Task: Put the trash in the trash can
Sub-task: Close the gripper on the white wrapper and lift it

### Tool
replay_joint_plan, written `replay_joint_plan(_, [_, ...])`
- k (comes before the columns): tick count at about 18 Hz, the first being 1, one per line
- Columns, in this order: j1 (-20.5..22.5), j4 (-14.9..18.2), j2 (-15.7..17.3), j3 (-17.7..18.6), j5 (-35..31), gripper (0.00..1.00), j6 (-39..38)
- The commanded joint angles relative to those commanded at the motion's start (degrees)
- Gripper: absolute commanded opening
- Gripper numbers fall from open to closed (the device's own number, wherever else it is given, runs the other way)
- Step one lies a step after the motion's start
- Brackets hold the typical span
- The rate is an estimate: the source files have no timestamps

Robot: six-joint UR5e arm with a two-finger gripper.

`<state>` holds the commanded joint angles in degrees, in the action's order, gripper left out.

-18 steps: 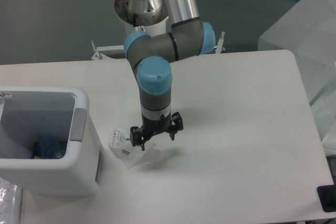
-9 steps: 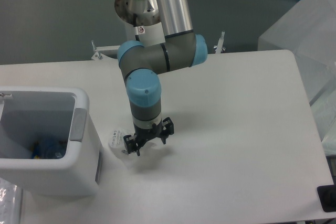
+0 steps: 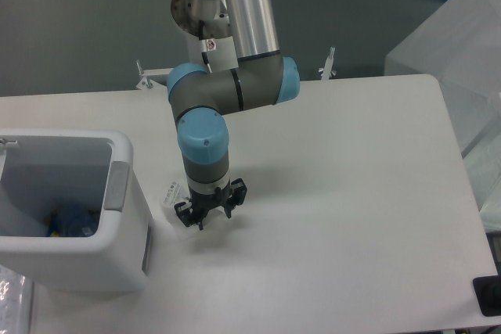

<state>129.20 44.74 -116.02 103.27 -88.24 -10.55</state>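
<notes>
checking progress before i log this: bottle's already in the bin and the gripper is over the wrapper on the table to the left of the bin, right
One detail is off. The camera view shows the wrapper on the table to the right of the trash can, not its left. The rest holds: the gripper is down over the wrapper, and something blue, apparently the bottle, already lies inside the trash can.

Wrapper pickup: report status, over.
Gripper open, low over the wrapper on the table, no grasp seen. Bottle already in the trash can. Nothing between wrapper and can.
</notes>
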Motion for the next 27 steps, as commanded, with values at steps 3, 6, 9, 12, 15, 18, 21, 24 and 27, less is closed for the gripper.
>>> replay_joint_plan(3, [-0.1,0.1,0.0,0.2,-0.1,0.54,0.0])
replay_joint_plan(6, [-0.7,0.1,0.1,0.4,-0.2,0.38,0.0])
replay_joint_plan(9, [-0.8,0.1,0.1,0.5,-0.5,0.18,0.0])
replay_joint_plan(12, [-0.8,0.1,0.3,0.7,-0.5,0.0,-0.1])
replay_joint_plan(15, [-0.8,0.1,0.3,0.7,-0.5,0.0,0.0])
replay_joint_plan(18, [-0.8,0.2,0.3,0.6,-0.5,0.0,0.0])
replay_joint_plan(21, [-0.4,0.2,0.6,0.4,-0.3,0.0,0.1])
replay_joint_plan(24, [1.4,1.2,3.2,-0.2,0.0,0.0,0.7])
replay_joint_plan(27, [2.9,1.8,5.6,-1.8,3.9,0.0,0.9])
